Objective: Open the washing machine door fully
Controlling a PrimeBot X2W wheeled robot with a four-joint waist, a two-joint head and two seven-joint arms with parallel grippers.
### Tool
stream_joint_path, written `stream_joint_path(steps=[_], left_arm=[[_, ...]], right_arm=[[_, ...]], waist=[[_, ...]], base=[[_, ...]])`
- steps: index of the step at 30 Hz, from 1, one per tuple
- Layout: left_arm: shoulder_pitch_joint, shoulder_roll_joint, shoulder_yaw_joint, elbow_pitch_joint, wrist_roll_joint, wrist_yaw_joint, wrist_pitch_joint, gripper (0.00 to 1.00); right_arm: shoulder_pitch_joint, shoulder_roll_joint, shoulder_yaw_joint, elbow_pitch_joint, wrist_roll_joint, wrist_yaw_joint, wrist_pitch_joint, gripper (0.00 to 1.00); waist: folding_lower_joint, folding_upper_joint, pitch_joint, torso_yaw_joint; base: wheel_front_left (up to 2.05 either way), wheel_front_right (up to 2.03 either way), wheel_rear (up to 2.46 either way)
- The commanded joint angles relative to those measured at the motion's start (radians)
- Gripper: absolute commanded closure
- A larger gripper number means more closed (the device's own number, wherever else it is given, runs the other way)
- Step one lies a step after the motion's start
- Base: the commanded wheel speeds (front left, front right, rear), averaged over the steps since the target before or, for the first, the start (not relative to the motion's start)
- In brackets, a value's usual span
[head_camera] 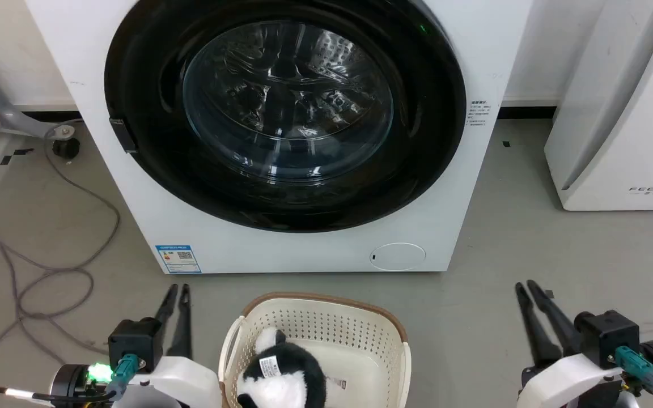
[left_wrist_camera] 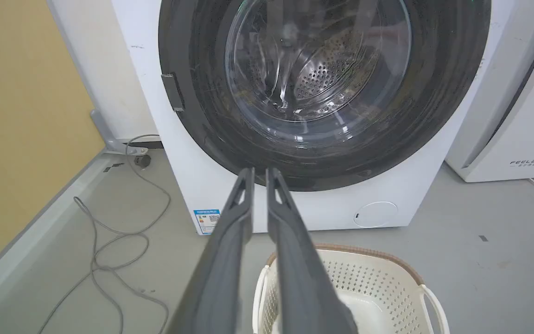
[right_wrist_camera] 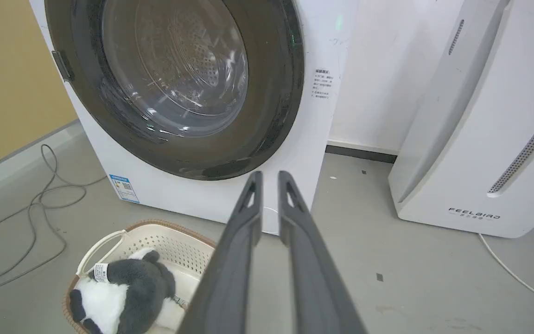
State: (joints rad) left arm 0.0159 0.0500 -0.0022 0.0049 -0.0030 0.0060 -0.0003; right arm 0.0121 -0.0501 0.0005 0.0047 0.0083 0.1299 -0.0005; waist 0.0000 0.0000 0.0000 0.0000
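- grey cables [head_camera: 17, 283] trail loose on the floor at far left;
- left jaws, low left in the head view, are drawn to a thin slit and hold nothing; they point at the washer [head_camera: 151, 226], apart from it;
- the washing machine door [head_camera: 287, 107] sits closed, flush in the white washer's front, a small dark tab [head_camera: 122, 135] on its left rim;
- a cream basket [head_camera: 326, 300] holding a black-and-white plush toy [head_camera: 281, 379] stands on the floor near the washer;
- right jaws, low right, are likewise nearly closed and empty;
- a white appliance [head_camera: 615, 113] stands far right.
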Motion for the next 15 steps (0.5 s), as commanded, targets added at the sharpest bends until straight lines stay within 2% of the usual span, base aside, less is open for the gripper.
stream_joint_path(steps=[1, 8, 9, 10, 15], left_arm=[[0.0, 0.0, 0.0, 0.001, 0.0, 0.0, 0.0, 0.0], [-0.003, 0.0, -0.009, 0.01, -0.014, 0.0, -0.013, 0.0], [-0.004, 0.0, -0.011, 0.011, -0.017, 0.0, -0.015, 0.0], [-0.004, 0.0, -0.012, 0.012, -0.019, 0.0, -0.017, 0.0], [-0.007, 0.0, -0.019, 0.017, -0.028, 0.001, -0.028, 0.0]], right_arm=[[0.0, 0.0, 0.0, 0.0, 0.001, 0.0, 0.0, 0.0], [0.002, 0.0, -0.002, 0.012, 0.019, 0.0, -0.012, 0.0], [0.002, 0.0, -0.002, 0.014, 0.022, 0.0, -0.014, 0.92], [0.002, 0.0, -0.002, 0.017, 0.026, 0.0, -0.016, 1.0], [0.001, 0.0, -0.004, 0.03, 0.042, 0.0, -0.027, 1.0]], waist=[[0.0, 0.0, 0.0, 0.0], [0.0, 0.0, 0.0, -0.001], [0.0, 0.0, 0.0, -0.001], [0.0, 0.0, 0.0, -0.001], [0.0, 0.0, 0.001, -0.002]], base=[[0.0, 0.0, 0.0], [0.0, 0.0, 0.0], [0.0, 0.0, 0.0], [0.0, 0.0, 0.0], [0.0, 0.0, 0.0]])
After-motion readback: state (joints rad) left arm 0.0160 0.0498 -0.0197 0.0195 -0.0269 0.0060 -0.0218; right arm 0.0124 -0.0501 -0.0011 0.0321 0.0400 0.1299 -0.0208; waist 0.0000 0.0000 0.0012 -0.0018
